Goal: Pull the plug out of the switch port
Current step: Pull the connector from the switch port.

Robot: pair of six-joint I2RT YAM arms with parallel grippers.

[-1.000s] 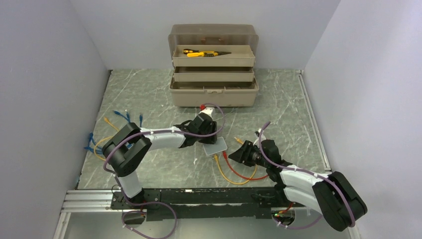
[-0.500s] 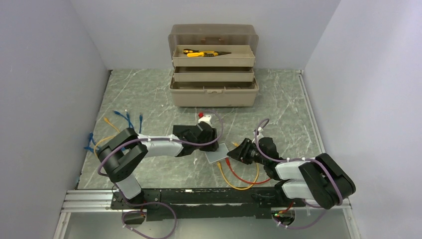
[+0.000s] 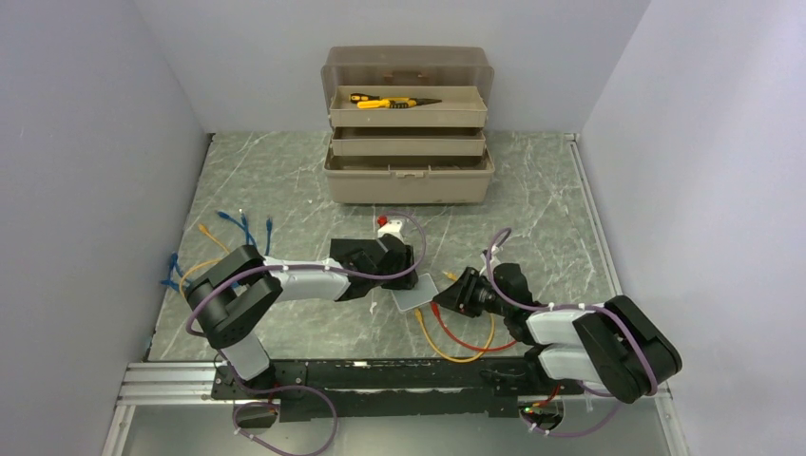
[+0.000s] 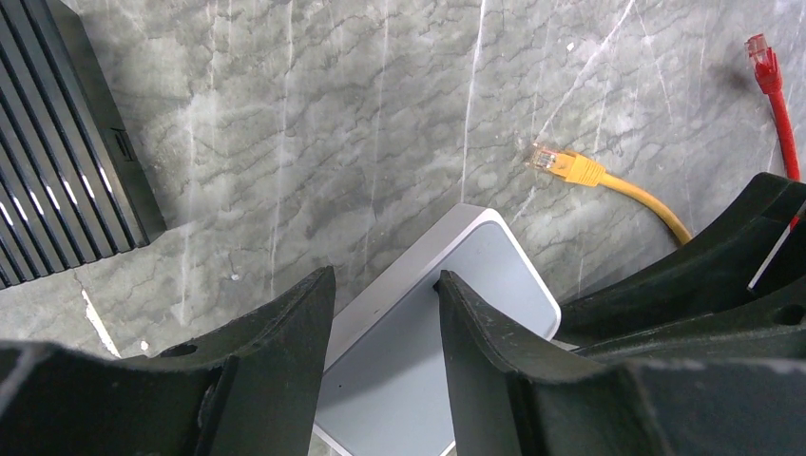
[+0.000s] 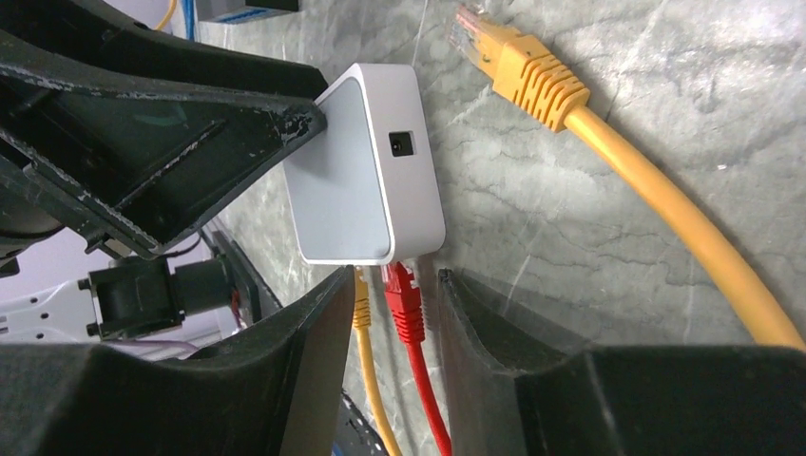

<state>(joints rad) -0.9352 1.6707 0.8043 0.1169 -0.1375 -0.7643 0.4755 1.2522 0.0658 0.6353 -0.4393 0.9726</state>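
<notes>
The switch [image 3: 415,288] is a small flat white box on the marble table, not black. It also shows in the left wrist view [image 4: 456,313] and in the right wrist view [image 5: 366,180]. A red plug [image 5: 406,296] and a yellow plug [image 5: 361,302] sit in its near edge. My left gripper [image 3: 407,275] is open, with its tips [image 4: 385,323] over the switch's far edge, one finger [image 4: 485,351] resting on its top. My right gripper [image 3: 443,297] is open, and its tips [image 5: 392,285] stand on either side of the two plugs without touching the red one.
A beige toolbox [image 3: 409,123] with yellow-handled pliers stands at the back. Loose blue and yellow cables [image 3: 219,237] lie at the left. A free yellow cable end [image 5: 518,62] and a free red one [image 4: 763,52] lie near the switch. A black ribbed rail [image 4: 57,142] runs along the near edge.
My left gripper has moved a little toward the near side, still at the switch. My right gripper has barely moved, and its fingers stand around the plugs.
</notes>
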